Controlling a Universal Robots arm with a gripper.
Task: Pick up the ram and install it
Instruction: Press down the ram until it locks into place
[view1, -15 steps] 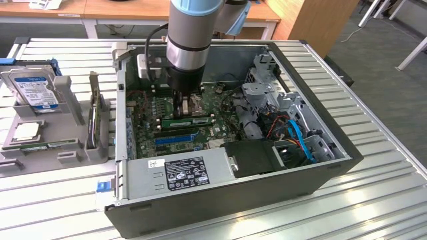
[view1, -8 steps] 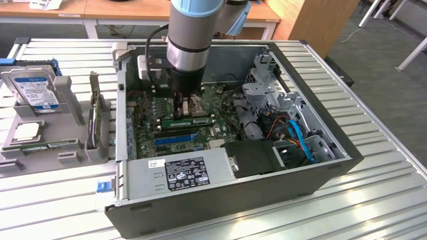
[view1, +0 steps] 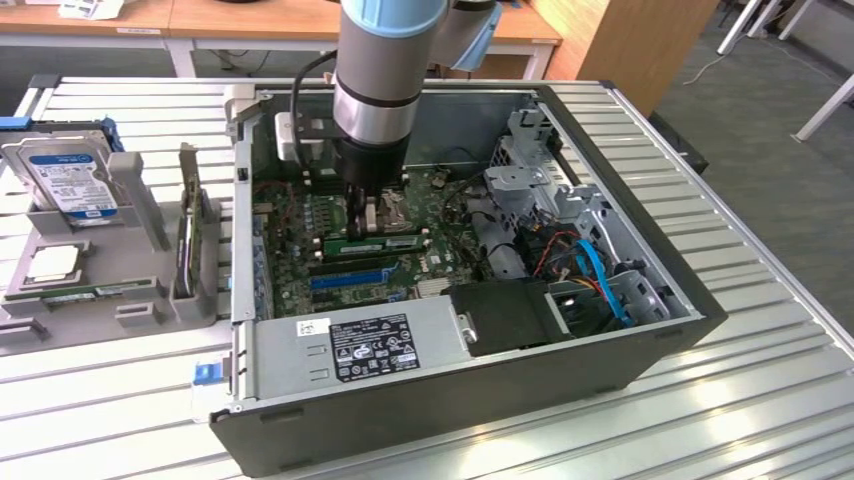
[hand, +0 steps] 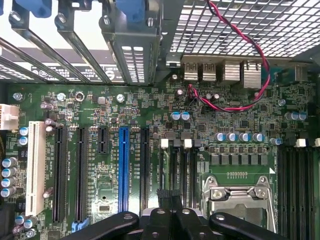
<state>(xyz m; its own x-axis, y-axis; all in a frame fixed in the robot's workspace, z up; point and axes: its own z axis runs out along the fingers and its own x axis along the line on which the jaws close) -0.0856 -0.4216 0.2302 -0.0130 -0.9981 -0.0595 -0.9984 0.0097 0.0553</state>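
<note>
hardly any label or print legible anywhere

Green motherboard (hand: 150, 150), blue slot (hand: 123, 165), red-black wires (hand: 250, 55)

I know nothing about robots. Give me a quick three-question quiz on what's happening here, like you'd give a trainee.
1. Where is the gripper?
A. Resting on the floor
B. Inside the open computer case, above the motherboard
C. Above a closed box
2. True or false: the hard drive with the blue-and-white label stands outside the case, on the exterior view's left.
3. Fill in: the one brightly coloured long slot on the motherboard is ___.

Key: 1 B; 2 true; 3 blue.
</note>
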